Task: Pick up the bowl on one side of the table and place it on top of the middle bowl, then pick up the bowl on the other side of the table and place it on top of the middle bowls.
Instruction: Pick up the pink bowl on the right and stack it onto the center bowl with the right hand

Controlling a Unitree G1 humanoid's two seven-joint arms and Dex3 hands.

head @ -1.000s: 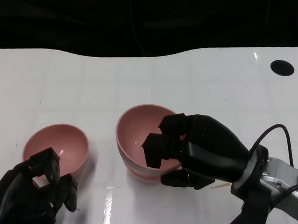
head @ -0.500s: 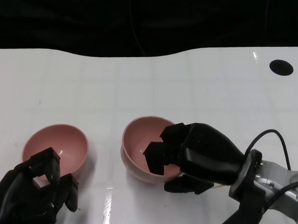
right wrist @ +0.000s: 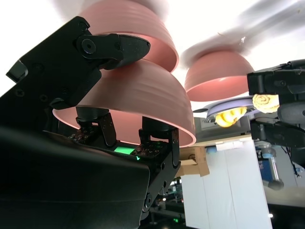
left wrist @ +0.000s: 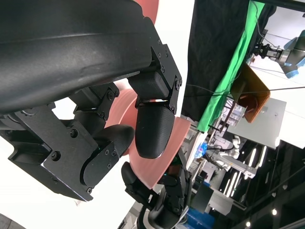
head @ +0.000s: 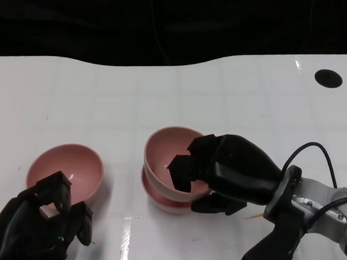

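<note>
— Head view first: where is the right hand (head: 209, 175)?

— Near the middle of the white table (head: 105, 97), clamped on the rim of a pink upper bowl (head: 166, 150), fingers inside it and thumb under its outer wall. That bowl sits tilted in the pink middle bowl (head: 164, 200), whose rim shows just below it.

— Fully seated?

— Cannot tell. The right wrist view shows the held bowl's wall close to the lower one, with a thin gap on one side.

— And the left hand (head: 37, 228)?

— At the near left edge, fingers curled in, just beside the pink left bowl (head: 67, 168). One fingertip overlaps the bowl's near rim in the head view. The left wrist view shows fingers (left wrist: 152, 129) in front of the pink wall, but a grip is not clear.

— Anything else?

— A dark round hole (head: 328, 78) at the table's far right, and a black cable (head: 318, 150) looping over the right forearm.
</note>
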